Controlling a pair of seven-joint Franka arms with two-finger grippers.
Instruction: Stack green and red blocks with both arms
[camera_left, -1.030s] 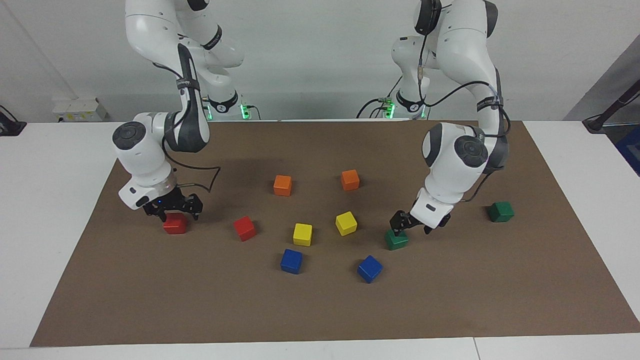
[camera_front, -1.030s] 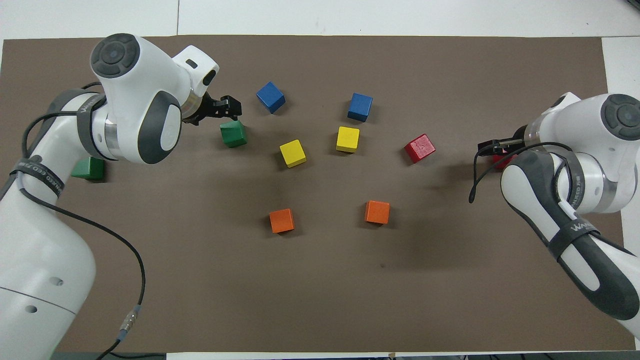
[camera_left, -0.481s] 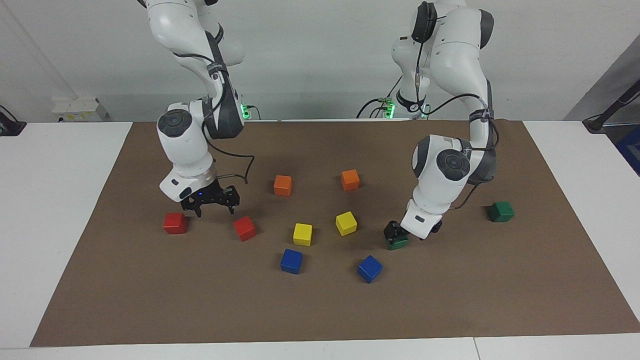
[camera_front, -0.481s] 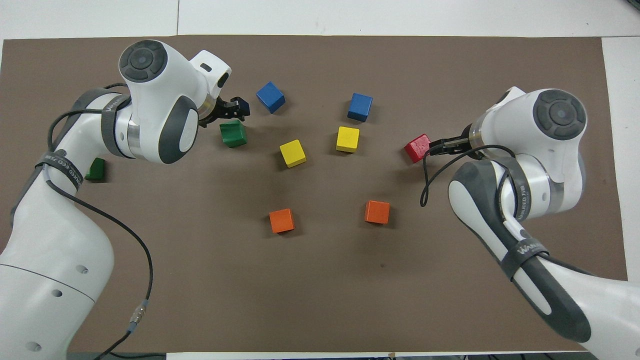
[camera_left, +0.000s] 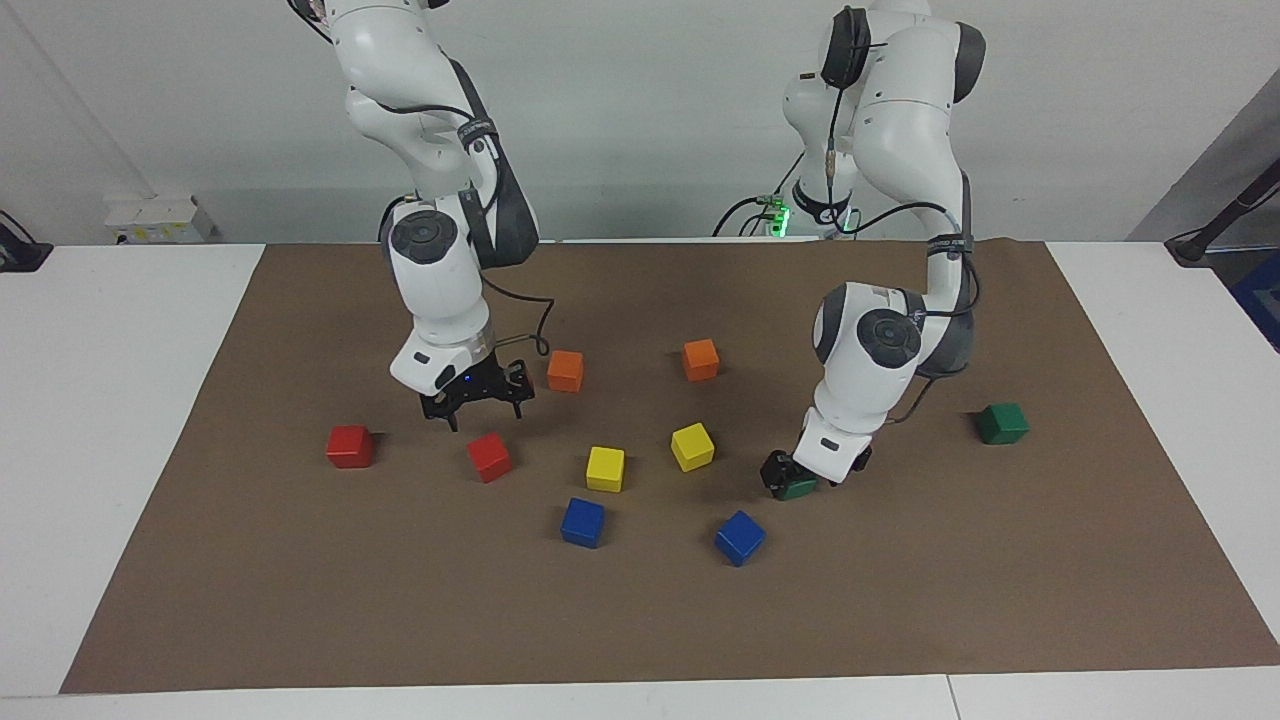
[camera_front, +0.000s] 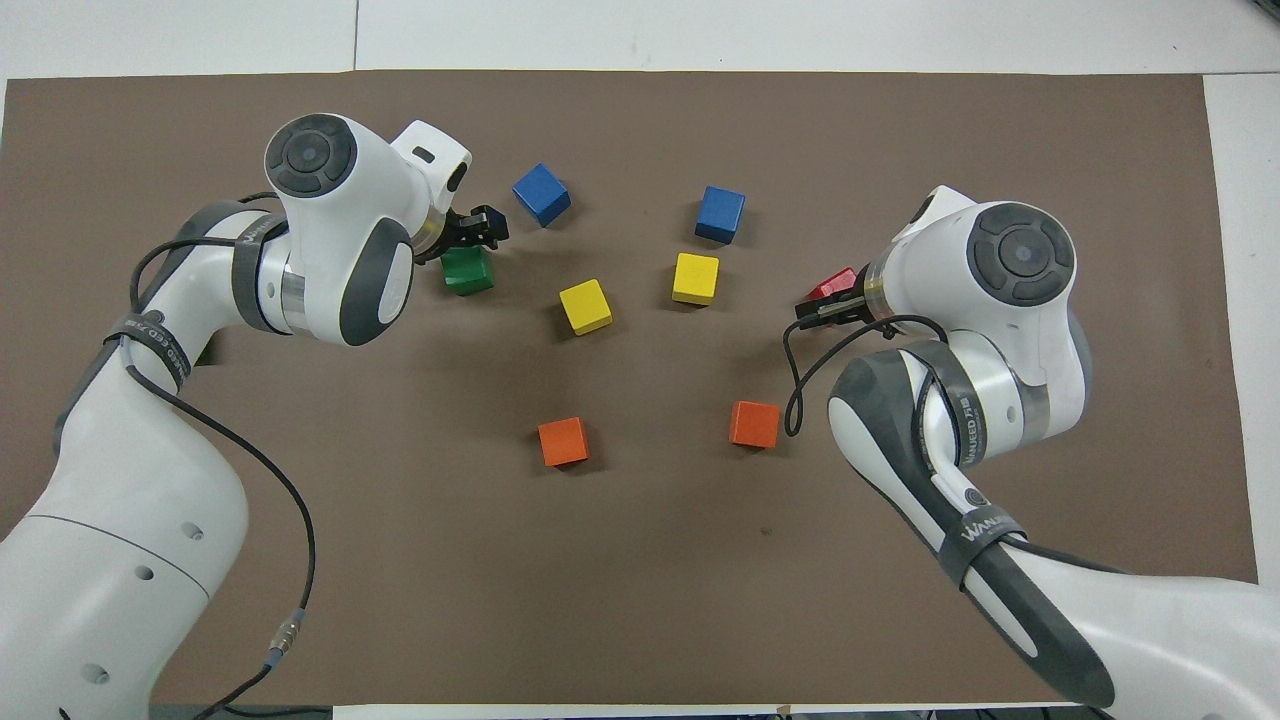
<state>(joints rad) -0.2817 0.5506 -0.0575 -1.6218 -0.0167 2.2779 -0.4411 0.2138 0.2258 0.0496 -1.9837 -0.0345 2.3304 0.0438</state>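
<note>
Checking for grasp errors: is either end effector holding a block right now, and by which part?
Nothing is held. The left end effector is open around a green block; the right end effector hangs open above a red block.

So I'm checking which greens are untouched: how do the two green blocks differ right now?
The green block by the blue cube sits under the left gripper, open and down at it; the outer green block stands alone. The first lies farther from the robots, the second nearer and toward the left arm's end. Both rest unstacked on the mat.
</note>
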